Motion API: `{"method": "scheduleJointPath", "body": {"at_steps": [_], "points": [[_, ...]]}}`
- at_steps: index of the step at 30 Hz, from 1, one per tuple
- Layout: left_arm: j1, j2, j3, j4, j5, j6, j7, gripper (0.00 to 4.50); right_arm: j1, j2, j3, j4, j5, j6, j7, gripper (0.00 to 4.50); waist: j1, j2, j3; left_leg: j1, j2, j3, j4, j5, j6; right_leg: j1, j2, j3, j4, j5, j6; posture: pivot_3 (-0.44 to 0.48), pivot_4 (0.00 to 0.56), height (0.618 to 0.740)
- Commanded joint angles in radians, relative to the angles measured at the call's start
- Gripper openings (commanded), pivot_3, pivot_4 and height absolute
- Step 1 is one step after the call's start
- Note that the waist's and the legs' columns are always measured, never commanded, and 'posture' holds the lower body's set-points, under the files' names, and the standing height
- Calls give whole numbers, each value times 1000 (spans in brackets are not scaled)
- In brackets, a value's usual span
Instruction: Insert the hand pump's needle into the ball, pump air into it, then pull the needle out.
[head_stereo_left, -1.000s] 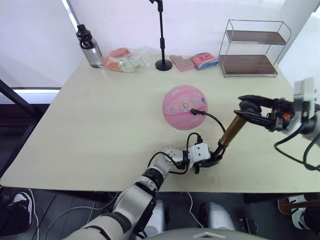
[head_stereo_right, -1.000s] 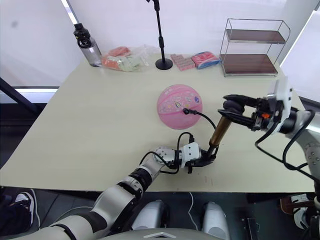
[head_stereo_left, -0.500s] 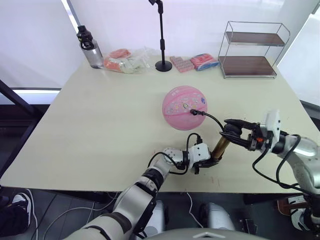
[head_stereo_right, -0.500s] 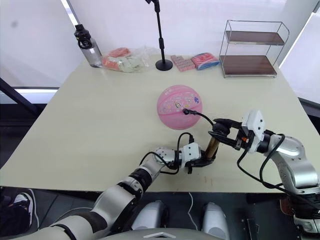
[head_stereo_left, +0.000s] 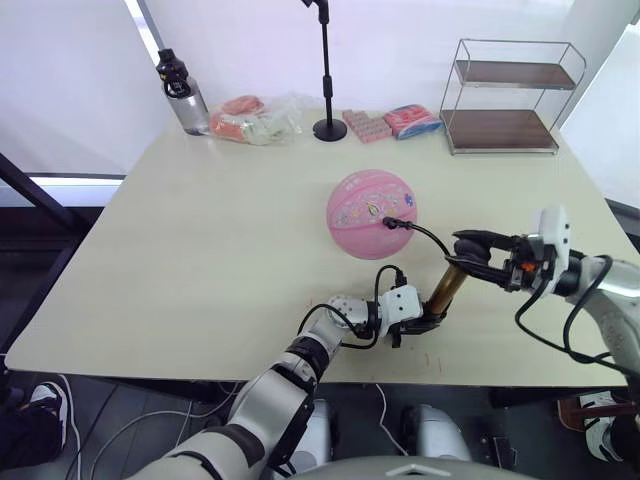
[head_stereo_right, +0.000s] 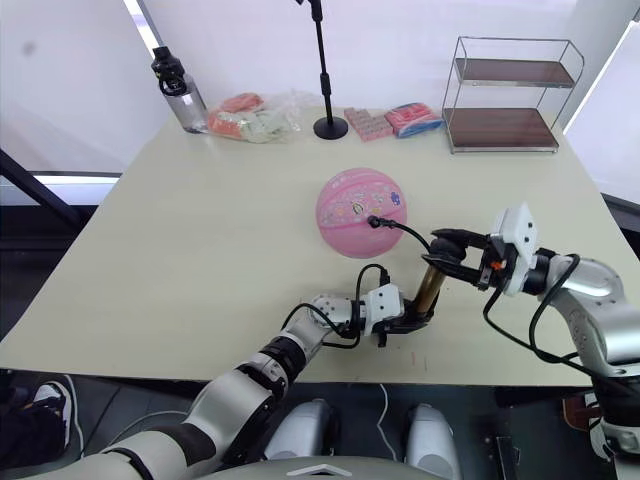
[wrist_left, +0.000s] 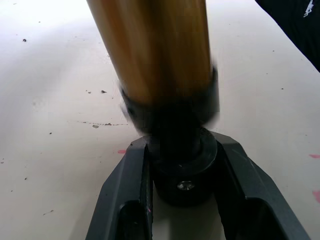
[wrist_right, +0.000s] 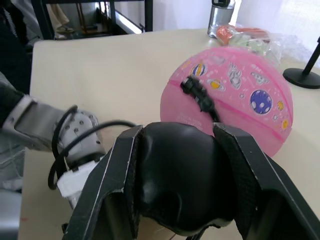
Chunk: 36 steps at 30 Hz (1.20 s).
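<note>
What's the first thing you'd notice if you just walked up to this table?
The pink ball with cartoon prints sits mid-table, a thin black hose plugged into its side. Just in front of it, the gold hand pump stands tilted: the left tool clamps its black base against the table, and the right tool grips the black handle on top.

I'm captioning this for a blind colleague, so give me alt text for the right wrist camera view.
The right gripper is clamped on the hand pump's black T-handle. Beyond it on the pale table sits the pink ball with cartoon space prints, the pump's black hose fitting plugged into it. The left gripper's wrist and cables show beside the handle.
</note>
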Motion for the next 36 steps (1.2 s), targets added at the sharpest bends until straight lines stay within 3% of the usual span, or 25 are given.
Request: {"method": "scheduleJointPath", "body": {"at_steps": [1,10,17,27,36], "points": [[66,39,-76,96,93,31,-29,1097,-93,-69,-165,-36,105,69,-23,1650,0,-1,1,0,0,0,0,0,0,0,0,0,0,0,0,0,150,740],[70,40,-76,96,93,27,-31,1097,-232,-175,-266,-55,243,224,-43,1650,0,1,3,-1,-1,0,0,0,0,0,-1,0,0,1,2,0,150,740],[67,43,-77,98,96,25,-32,1097,-278,-211,-299,-26,250,253,-26,1650,-1,4,7,-3,-2,0,0,0,0,-2,-2,0,0,1,3,0,150,740],[65,43,-79,100,94,25,-30,1097,14,-114,-157,-65,41,106,19,1650,0,-2,3,-2,-2,-1,-1,0,0,-2,-1,-1,0,2,4,0,150,740],[68,44,-79,96,95,27,-26,1097,119,45,57,72,-207,-134,-5,1650,-3,-13,-8,2,0,-1,-1,0,0,1,1,-1,0,0,6,0,150,740]]}}
